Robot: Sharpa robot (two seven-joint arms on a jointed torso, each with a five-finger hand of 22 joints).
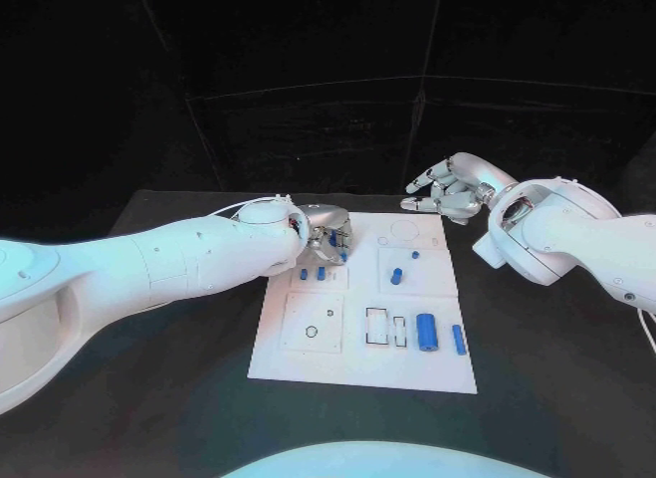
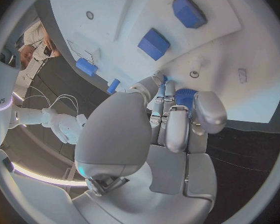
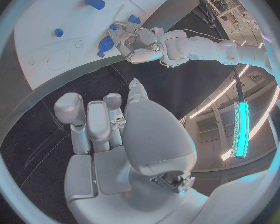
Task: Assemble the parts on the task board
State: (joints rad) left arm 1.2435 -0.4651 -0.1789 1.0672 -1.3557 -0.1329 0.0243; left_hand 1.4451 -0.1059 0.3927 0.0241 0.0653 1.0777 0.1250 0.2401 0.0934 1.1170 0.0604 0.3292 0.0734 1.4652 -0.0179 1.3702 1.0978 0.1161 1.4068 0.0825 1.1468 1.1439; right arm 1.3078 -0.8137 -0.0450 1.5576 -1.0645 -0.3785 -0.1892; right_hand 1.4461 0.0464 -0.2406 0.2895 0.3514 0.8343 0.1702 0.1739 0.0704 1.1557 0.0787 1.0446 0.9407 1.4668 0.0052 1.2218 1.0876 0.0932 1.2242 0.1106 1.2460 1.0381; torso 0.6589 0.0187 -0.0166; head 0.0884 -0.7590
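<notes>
The white task board lies in the middle of the black table. My left hand hovers over the board's far left corner and pinches a small blue part at its fingertips; that part also shows in the right wrist view. Two short blue parts stand just in front of this hand. Two more blue parts sit mid-board, and a blue cylinder with a thinner blue pin lies near the board's right edge. My right hand hangs past the far right corner, fingers apart, holding nothing.
Black-outlined slots and a small ring outline mark the board's near half. Bare black table surrounds the board. In the left wrist view two blue blocks stand on the board beyond my fingers.
</notes>
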